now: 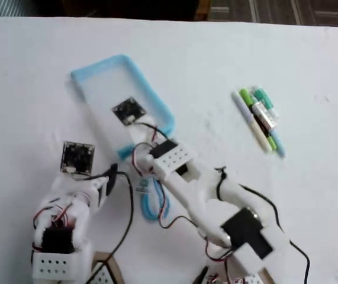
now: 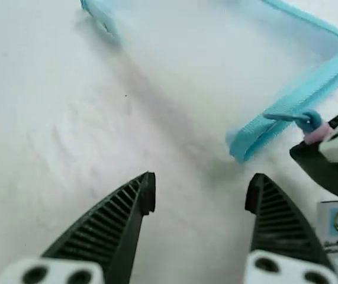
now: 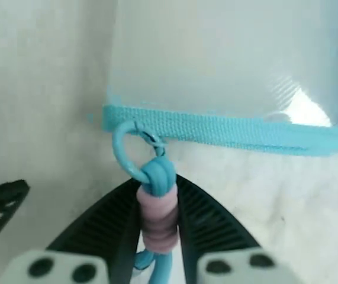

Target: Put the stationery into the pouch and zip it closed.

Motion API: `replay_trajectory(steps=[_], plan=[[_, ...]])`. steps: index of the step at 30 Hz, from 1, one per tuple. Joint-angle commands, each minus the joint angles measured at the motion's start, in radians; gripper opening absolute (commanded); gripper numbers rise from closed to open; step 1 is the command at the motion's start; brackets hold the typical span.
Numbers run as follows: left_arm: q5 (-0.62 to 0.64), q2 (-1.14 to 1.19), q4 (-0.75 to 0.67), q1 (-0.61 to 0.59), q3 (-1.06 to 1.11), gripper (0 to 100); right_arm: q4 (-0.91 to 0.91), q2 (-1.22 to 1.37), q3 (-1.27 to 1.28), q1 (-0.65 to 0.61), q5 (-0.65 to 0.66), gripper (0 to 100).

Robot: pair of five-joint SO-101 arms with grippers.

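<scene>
Currently the opening step is judged in hand: the right end effector (image 3: 157, 187) is clamped on the zip pull (image 3: 155, 208) at the near end of the pouch (image 1: 106, 89). The left end effector (image 2: 201, 180) hangs with jaws apart, empty, just beside that corner. The stationery (image 1: 258, 118) lies on the bench (image 1: 275, 53), well apart from the pouch. Next move calls for drawing the pull along the blue trim while the pouch is steadied. Count: one pouch; one cluster of pens, at least three, exact number unclear
</scene>
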Motion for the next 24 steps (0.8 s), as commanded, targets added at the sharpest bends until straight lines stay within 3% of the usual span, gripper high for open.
replay_trajectory(steps=[1,8,13,20,24], plan=[[0.020,-0.003,-0.069,0.043,0.013,27,0.045,-0.142,-0.037,0.004,-0.020,1.7],[0.055,-0.002,-0.110,0.051,0.008,25,0.107,-0.262,-0.037,0.004,-0.060,1.7],[0.097,0.020,-0.020,0.052,-0.239,25,0.147,-0.332,-0.037,0.004,-0.061,1.7],[0.164,0.359,0.104,0.052,-0.625,25,0.176,-0.538,-0.046,0.002,-0.061,1.7],[0.161,0.545,0.212,0.103,-0.725,25,0.251,-0.595,-0.104,0.007,-0.061,1.7]])
